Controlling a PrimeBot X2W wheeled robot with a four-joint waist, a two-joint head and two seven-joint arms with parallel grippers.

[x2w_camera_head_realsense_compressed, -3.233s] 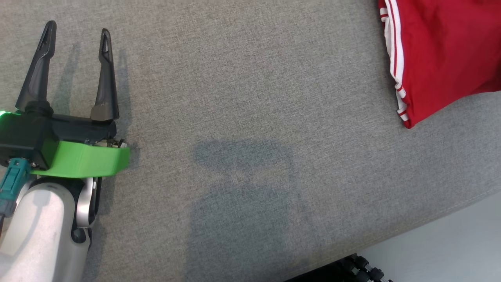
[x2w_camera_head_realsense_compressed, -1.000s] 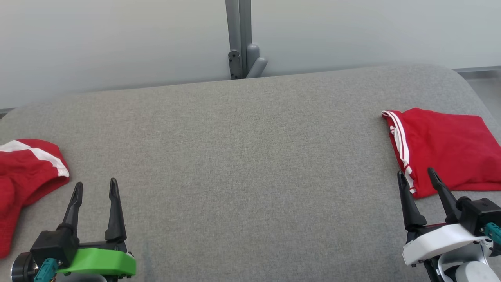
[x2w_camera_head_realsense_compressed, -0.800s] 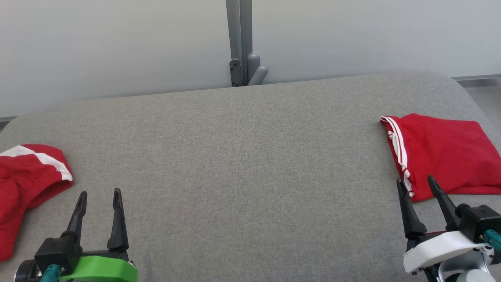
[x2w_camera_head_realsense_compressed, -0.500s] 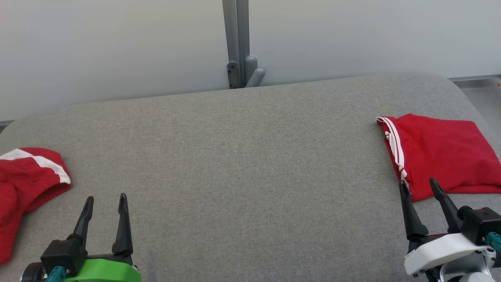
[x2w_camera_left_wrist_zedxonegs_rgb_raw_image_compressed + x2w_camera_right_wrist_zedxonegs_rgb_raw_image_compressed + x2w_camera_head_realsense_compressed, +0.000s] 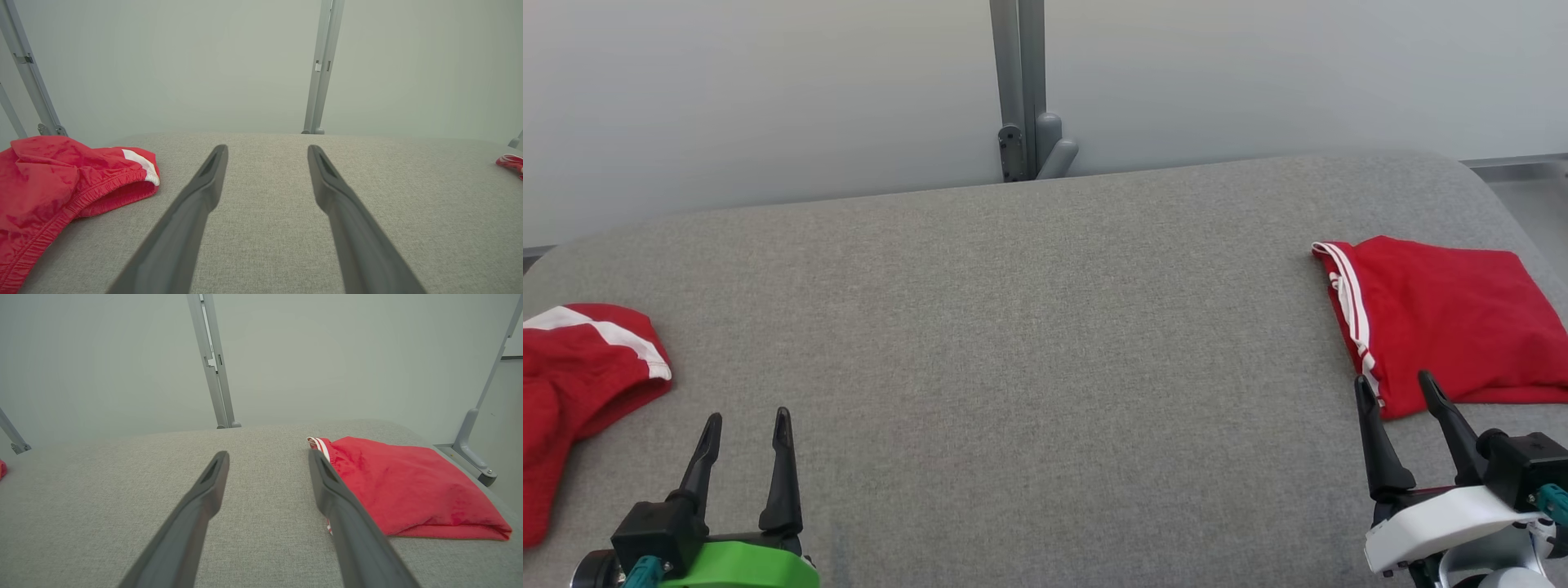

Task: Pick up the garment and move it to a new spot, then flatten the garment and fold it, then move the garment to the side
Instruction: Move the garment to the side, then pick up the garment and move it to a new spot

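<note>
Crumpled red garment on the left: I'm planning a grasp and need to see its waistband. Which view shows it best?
The left wrist view: the crumpled red garment is large, its gathered elastic edge and white stripe plain. The head view cuts it off at the left edge; the right wrist view has a red sliver of it.

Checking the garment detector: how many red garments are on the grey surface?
2. Crumpled garment at the left, partly out of frame; folded garment at the right, near the right gripper.
</note>
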